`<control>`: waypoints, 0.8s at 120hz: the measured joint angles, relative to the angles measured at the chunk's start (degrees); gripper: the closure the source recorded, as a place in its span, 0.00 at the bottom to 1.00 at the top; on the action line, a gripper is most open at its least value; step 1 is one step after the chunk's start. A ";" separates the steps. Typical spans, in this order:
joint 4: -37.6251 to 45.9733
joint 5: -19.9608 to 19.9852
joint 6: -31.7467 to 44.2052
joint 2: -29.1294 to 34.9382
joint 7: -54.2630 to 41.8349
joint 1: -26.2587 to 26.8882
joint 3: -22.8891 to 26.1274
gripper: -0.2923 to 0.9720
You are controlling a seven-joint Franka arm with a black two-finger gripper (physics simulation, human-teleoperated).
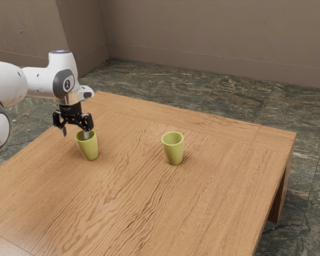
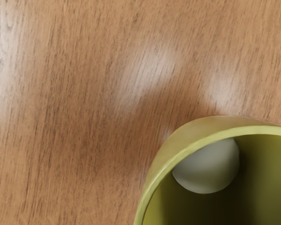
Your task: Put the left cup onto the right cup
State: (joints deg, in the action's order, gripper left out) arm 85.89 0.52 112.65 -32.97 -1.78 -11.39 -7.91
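Green cups, two, on table [image 1: 149, 213]: left cup [image 1: 88, 147], right cup [image 1: 173, 150]; hand [image 1: 74, 133] spread, empty, astride left rim.

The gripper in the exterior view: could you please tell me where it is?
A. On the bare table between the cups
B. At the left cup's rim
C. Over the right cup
B: in the exterior view the gripper is at the rim of the left cup, while the right cup stands well apart toward that view's right.
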 joint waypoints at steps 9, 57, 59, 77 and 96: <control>0.00 -0.03 0.01 -0.12 -0.01 -0.20 0.00 0.24; -0.69 -0.07 0.08 -1.35 -0.10 -0.12 0.23 0.34; -0.69 -0.07 0.08 -1.35 -0.10 -0.12 0.23 0.34; -0.70 0.01 0.10 -1.37 -0.14 -0.12 0.23 0.38; -0.70 0.03 0.08 -1.34 -0.16 -0.06 0.26 0.42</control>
State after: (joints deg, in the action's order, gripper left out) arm 85.19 0.56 112.73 -34.31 -1.94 -11.45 -7.65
